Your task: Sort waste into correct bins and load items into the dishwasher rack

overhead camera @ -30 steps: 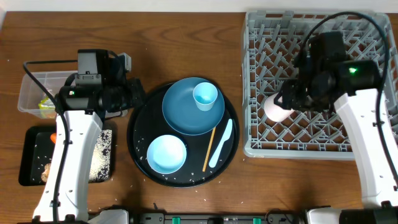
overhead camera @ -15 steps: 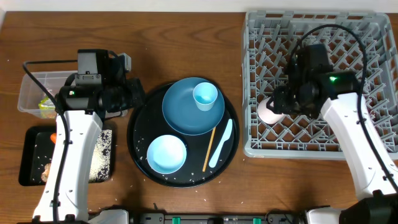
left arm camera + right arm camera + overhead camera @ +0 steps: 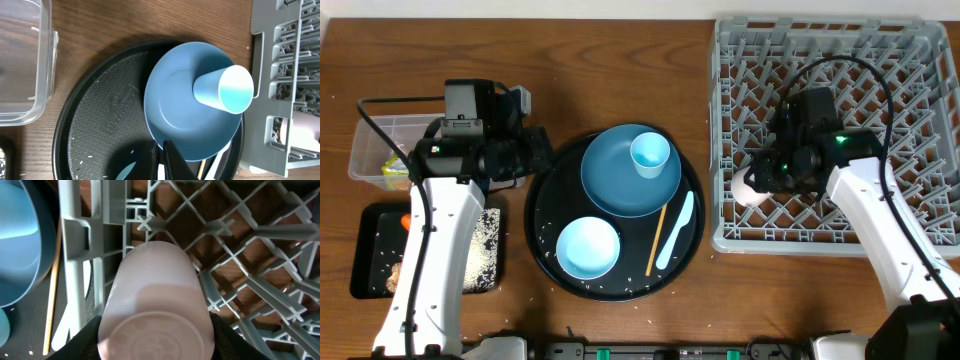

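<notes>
My right gripper (image 3: 772, 180) is shut on the small pink cup (image 3: 747, 189), holding it on its side low at the left edge of the grey dishwasher rack (image 3: 920, 120). In the right wrist view the pink cup (image 3: 156, 310) fills the space between the fingers (image 3: 156, 345). My left gripper (image 3: 542, 160) is shut and empty over the left rim of the round black tray (image 3: 545, 215); its fingers (image 3: 161, 162) meet. The dark blue plate (image 3: 620, 185) carries the light blue cup (image 3: 650, 153). The pale blue bowl (image 3: 588, 247), chopstick (image 3: 656, 238) and pale knife (image 3: 676, 232) lie on the tray.
The clear tub (image 3: 370, 150) at the far left holds the yellow-green wrapper (image 3: 392, 170). The flat black tray (image 3: 370, 262) below it holds rice grains (image 3: 482, 250), an orange carrot (image 3: 406, 222) and a brown lump (image 3: 392, 278). Rice grains dot the round tray.
My right gripper has moved left and down with the pink cup, toward the rack's left wall. The left arm has not moved.
</notes>
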Tool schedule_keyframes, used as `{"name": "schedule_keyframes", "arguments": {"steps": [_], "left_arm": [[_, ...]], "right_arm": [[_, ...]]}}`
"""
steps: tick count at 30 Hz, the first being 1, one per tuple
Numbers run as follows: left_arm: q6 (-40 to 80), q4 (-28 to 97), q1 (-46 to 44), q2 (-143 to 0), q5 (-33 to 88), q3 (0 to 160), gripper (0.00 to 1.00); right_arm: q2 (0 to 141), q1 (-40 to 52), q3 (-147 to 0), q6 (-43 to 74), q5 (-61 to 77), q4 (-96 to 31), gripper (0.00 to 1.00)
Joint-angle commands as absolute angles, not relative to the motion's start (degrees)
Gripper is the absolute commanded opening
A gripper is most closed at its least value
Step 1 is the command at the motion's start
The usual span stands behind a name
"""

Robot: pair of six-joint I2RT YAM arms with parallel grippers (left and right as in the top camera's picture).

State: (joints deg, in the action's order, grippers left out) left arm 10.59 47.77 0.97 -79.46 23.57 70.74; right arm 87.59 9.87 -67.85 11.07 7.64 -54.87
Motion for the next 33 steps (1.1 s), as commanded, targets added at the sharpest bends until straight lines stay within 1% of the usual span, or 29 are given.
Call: {"name": "schedule_keyframes", "arguments": {"steps": [1,3,4,6,8,10,12,14,16,17,20,26,30,33], "left_arm": [[10.1,48.0,0.9,-79.4,23.1,70.7,0.08],[10.1,48.0,0.9,-79.4,23.1,70.7,0.09],[10.1,47.9,0.9,-79.4,23.1,70.7,0.11],[10.1,48.0,0.9,-79.4,23.1,70.7,0.12],[10.1,47.9,0.9,-79.4,23.1,70.7,0.12],[10.1,48.0,0.9,-79.4,23.1,70.7,0.12],[10.1,48.0,0.9,-79.4,23.1,70.7,0.12],[10.1,48.0,0.9,-79.4,23.1,70.7,0.12],[10.1,48.0,0.9,-79.4,23.1,70.7,0.13],[10.1,48.0,0.9,-79.4,23.1,70.7,0.13],[10.1,47.9,0.9,-79.4,23.1,70.7,0.13],[10.2,46.1,0.9,-79.4,25.2,70.7,0.12],[11.1,43.5,0.8,-79.4,31.8,70.9,0.12],[12.8,42.7,-0.9,-79.4,33.6,70.9,0.12]], "right_arm": [[87.4,10.2,-67.6,10.2,7.3,-53.8,0.13],[87.4,10.2,-67.6,10.2,7.3,-53.4,0.18],[87.4,10.2,-67.6,10.2,7.3,-53.4,0.20],[87.4,10.2,-67.6,10.2,7.3,-53.6,0.29],[87.4,10.2,-67.6,10.2,7.4,-53.6,0.33],[87.4,10.2,-67.6,10.2,7.6,-53.8,0.43],[87.4,10.2,-67.6,10.2,7.6,-54.0,0.51],[87.4,10.2,-67.6,10.2,7.5,-54.3,0.63],[87.4,10.2,-67.6,10.2,7.5,-54.7,0.71],[87.4,10.2,-67.6,10.0,7.6,-54.9,0.73],[87.4,10.2,-67.6,8.9,7.6,-55.4,0.75],[87.4,10.0,-69.5,7.6,8.2,-54.8,0.73],[87.0,9.6,-75.2,7.6,10.0,-58.8,0.69],[86.3,9.3,-79.9,7.6,11.1,-63.2,0.69]]}}
